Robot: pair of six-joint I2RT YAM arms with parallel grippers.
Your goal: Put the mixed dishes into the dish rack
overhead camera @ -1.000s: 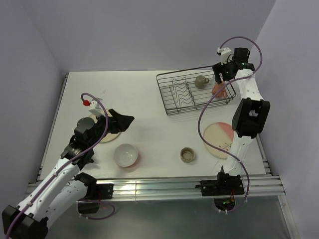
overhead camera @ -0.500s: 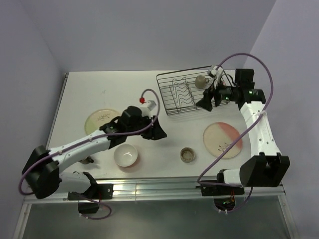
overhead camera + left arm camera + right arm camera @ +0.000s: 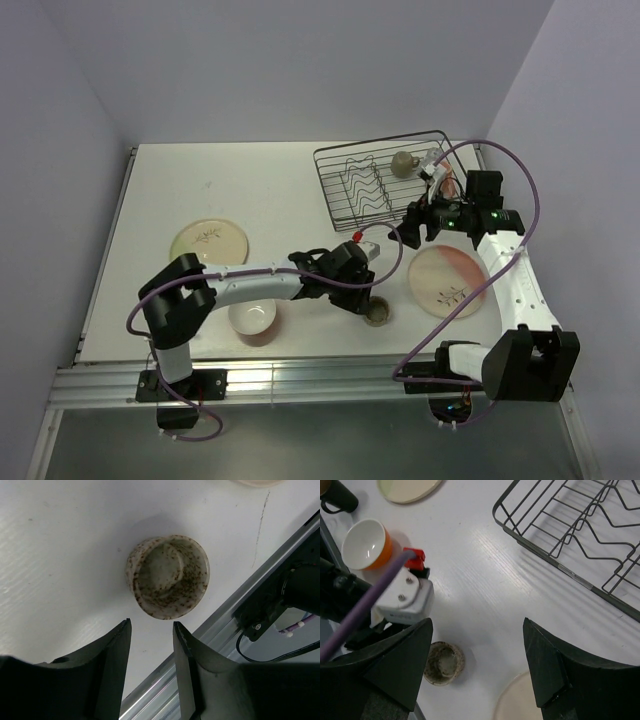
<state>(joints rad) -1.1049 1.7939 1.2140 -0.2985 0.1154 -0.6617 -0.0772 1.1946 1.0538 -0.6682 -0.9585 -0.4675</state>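
Observation:
The black wire dish rack (image 3: 380,190) stands at the back right, with an olive cup (image 3: 403,163) inside. A speckled small cup (image 3: 377,312) stands upright near the table's front edge. My left gripper (image 3: 362,297) is open and empty right beside it; in the left wrist view the cup (image 3: 167,575) sits just beyond the gripper (image 3: 151,625). My right gripper (image 3: 412,222) is wide open and empty, above the table in front of the rack (image 3: 555,562), and the cup (image 3: 443,663) shows below the gripper (image 3: 476,625). The cream-and-pink plate (image 3: 447,281), white bowl (image 3: 252,313) and cream plate (image 3: 208,241) lie on the table.
A dark mug (image 3: 337,495) shows at the far left of the right wrist view. The left arm stretches across the table's front between the bowl and the speckled cup. The metal front rail (image 3: 250,590) runs close to the cup.
My left arm has swung right, from the cream plate to the speckled cup. My right arm has come away from the rack's right end, down to the rack's front.

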